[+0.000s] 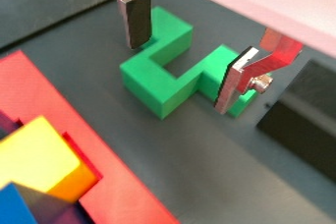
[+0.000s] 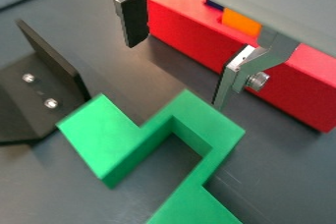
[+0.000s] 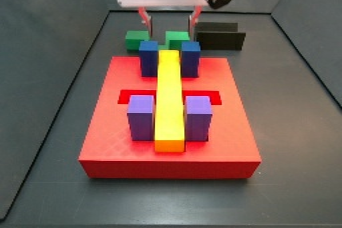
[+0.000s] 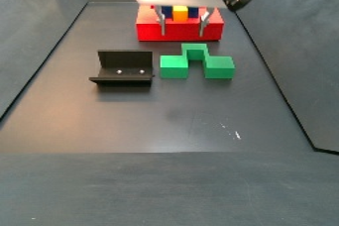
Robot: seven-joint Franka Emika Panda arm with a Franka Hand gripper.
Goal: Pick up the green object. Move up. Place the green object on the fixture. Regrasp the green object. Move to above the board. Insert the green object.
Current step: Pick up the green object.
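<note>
While the fixture (image 4: 122,68) sits at centre-left in a side view, the green object (image 4: 196,63) lies just right of it on the floor (untouched), and the gripper (image 4: 184,20) hangs above, fingers apart, before the board (image 4: 181,32).

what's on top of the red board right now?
In a side view the board carries a long yellow bar, purple blocks and blue blocks. The slots beneath them are partly visible. The gripper hangs open behind it, over the green object.
</note>
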